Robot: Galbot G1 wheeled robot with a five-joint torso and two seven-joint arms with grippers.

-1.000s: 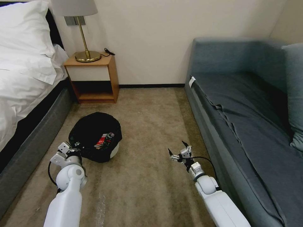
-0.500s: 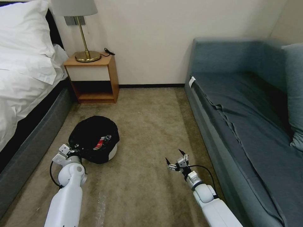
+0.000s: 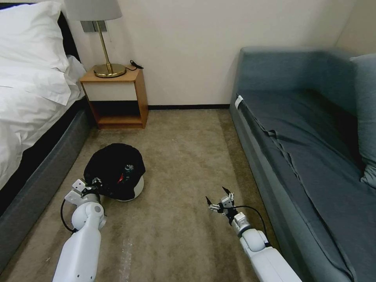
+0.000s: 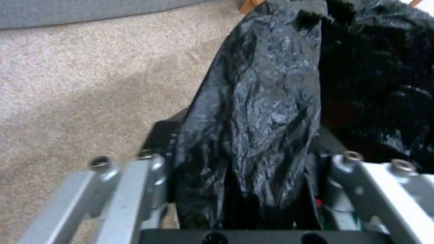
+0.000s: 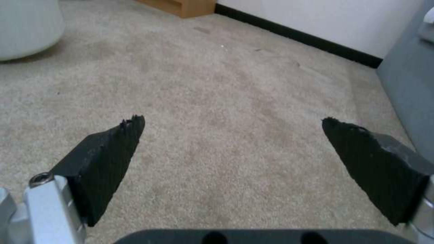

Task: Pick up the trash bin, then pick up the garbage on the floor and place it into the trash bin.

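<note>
Opening at the near rim of the trash bin is the left gripper, its two sides letting go of a fold of the crinkled black bag that lines the bin and hangs over its edge. From the left wrist, the glossy bag is seen loose between the grey metal fingers, with beige carpet beside it. The bin is seen on the carpet toward the bed, in front of the wooden nightstand; its base rests on the floor. Its white wall is shown below the bag on the side facing the sofa. Inside the bin, on the black lining, a little garbage is visible: a red scrap and something small with a pale cap, too small to be named further.

The right gripper is held low over bare carpet, well apart from the bin and near the front edge of the sofa. Its black pointed fingertips are spread wide with nothing between them, and only carpet is seen past them, with the white side of the bin farther off. A brass lamp is stood on the nightstand against the wall.
</note>
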